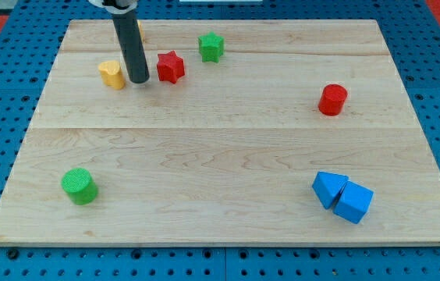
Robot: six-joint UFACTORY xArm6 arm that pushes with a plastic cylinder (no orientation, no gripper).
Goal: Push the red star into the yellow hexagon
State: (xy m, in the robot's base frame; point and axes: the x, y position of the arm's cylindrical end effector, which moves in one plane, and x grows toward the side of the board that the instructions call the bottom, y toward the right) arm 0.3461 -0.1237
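The red star [170,67] lies near the view's top, left of centre. My tip [138,80] rests on the board just left of the red star, with a small gap, and just right of a yellow block [112,74] of rounded shape. A sliver of a second yellow block [141,33] shows behind the rod near the board's top edge; its shape is hidden. I cannot tell which yellow block is the hexagon.
A green star [211,47] lies up and right of the red star. A red cylinder [332,100] sits at the right, a green cylinder [79,186] at bottom left. Two blue blocks [329,189] [353,202] touch at bottom right. The wooden board [220,156] ends near the view's edges.
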